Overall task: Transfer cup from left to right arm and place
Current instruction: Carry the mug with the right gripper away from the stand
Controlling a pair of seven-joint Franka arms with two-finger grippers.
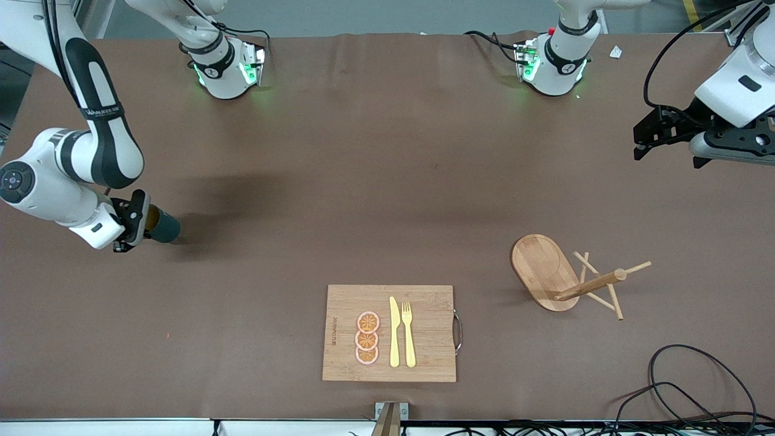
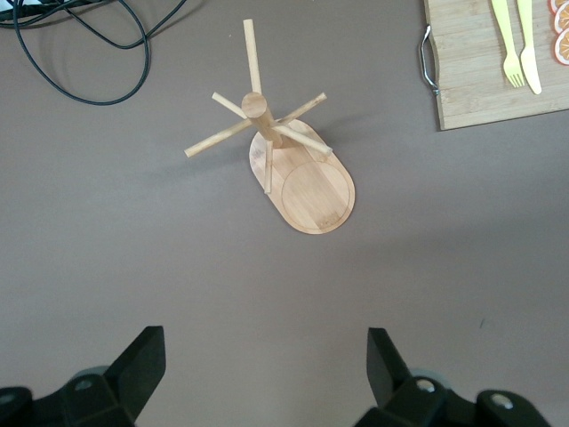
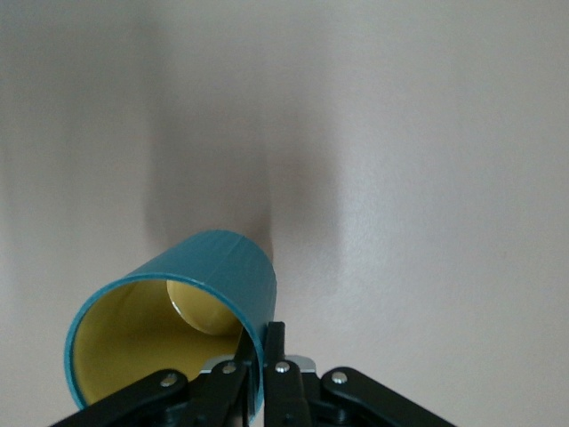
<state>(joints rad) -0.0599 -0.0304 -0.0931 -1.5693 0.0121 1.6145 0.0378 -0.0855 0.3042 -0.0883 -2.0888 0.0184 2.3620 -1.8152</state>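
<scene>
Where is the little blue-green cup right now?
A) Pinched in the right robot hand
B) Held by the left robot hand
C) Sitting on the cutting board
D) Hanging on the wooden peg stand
A: the right gripper is shut on the wall of the cup, holding it tilted over the right arm's end of the table, while the left gripper hangs open and empty over the wooden peg stand.

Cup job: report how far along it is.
Done: the handover. The right gripper holds the cup by its wall, tipped sideways over the table's right-arm end; the left gripper hangs open and empty above the wooden rack. Left: setting the cup down and letting go.
</scene>
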